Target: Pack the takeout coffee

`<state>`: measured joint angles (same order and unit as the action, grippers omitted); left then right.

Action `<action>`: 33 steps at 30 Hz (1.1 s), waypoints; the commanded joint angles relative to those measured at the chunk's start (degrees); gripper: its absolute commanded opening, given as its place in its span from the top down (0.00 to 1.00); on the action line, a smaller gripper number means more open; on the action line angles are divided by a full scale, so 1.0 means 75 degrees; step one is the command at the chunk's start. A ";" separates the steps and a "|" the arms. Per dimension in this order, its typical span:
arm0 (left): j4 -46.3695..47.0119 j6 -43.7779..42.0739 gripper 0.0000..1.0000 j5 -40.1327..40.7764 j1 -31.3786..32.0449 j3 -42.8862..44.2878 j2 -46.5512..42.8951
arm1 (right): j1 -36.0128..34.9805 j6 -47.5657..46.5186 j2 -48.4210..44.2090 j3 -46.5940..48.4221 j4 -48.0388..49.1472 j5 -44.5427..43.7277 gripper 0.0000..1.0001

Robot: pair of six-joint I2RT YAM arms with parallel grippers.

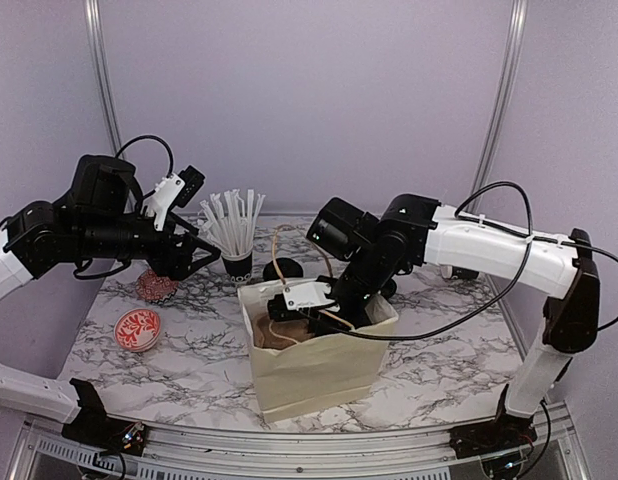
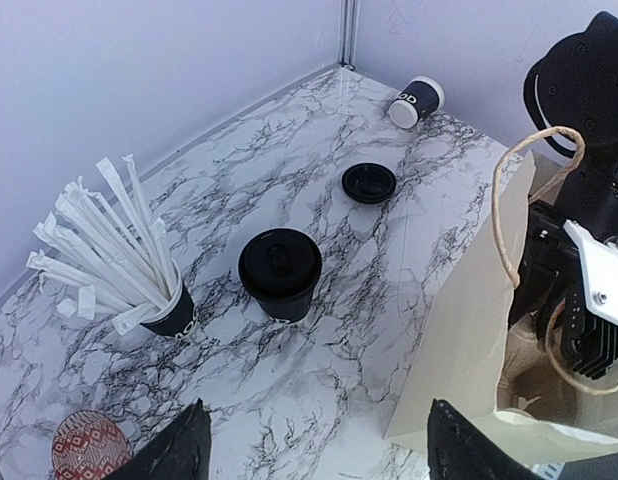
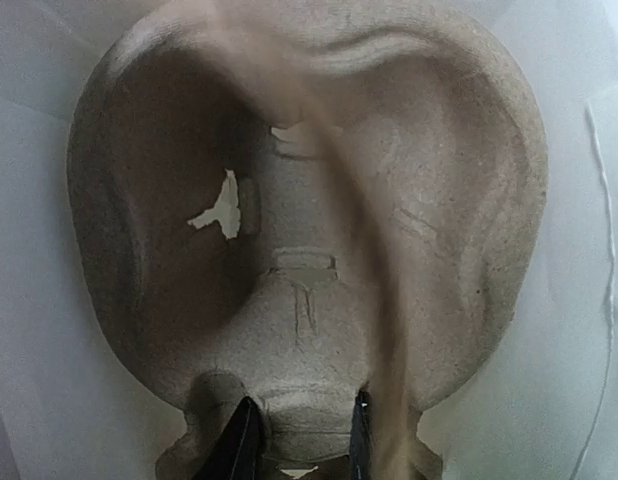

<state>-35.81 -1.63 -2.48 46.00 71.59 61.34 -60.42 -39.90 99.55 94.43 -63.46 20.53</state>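
Marble table (image 1: 189, 370) — takeout coffee (image 2: 280, 275), bag (image 1: 319, 370), lid (image 2: 369, 183)

Left arm (image 1: 89, 230) raised and bent, left gripper (image 2: 317, 408) held open, right arm (image 1: 489, 245) stretched forward, right gripper (image 3: 305, 402) clamped narrow

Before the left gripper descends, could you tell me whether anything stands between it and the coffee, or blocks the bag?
Nothing visible between the left gripper and the coffee; the straw cup stands apart. The right gripper, holding the carrier, occupies the mouth of the bag.

One lidded coffee cup (image 2: 279, 272), two other cups (image 2: 174, 315) (image 2: 417, 100), one loose lid (image 2: 369, 183), one bag (image 1: 319, 380), one pulp carrier (image 3: 309, 250), two red dishes (image 1: 139, 328) (image 1: 157, 287).
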 commanded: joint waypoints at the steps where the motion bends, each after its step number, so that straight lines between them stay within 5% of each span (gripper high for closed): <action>1: 0.0205 0.0064 0.25 0.0036 -0.0061 -0.0106 -0.0004 | -0.0104 -0.0017 0.0107 -0.0052 -0.0158 -0.0740 0.82; 20: 0.0227 0.0018 0.25 0.0061 -0.0060 -0.0434 0.0171 | -0.0331 0.0268 0.1223 -0.0468 -0.0110 -0.1660 0.78; 33: 0.0245 0.0082 0.24 -0.0257 -0.0067 -0.0492 0.0197 | -0.0333 -0.0029 0.0538 -0.0033 -0.0476 -0.1267 0.42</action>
<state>-35.22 -1.50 -2.52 45.80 67.96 62.50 -62.52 -38.92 107.37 91.26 -63.70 9.15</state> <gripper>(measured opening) 0.763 0.544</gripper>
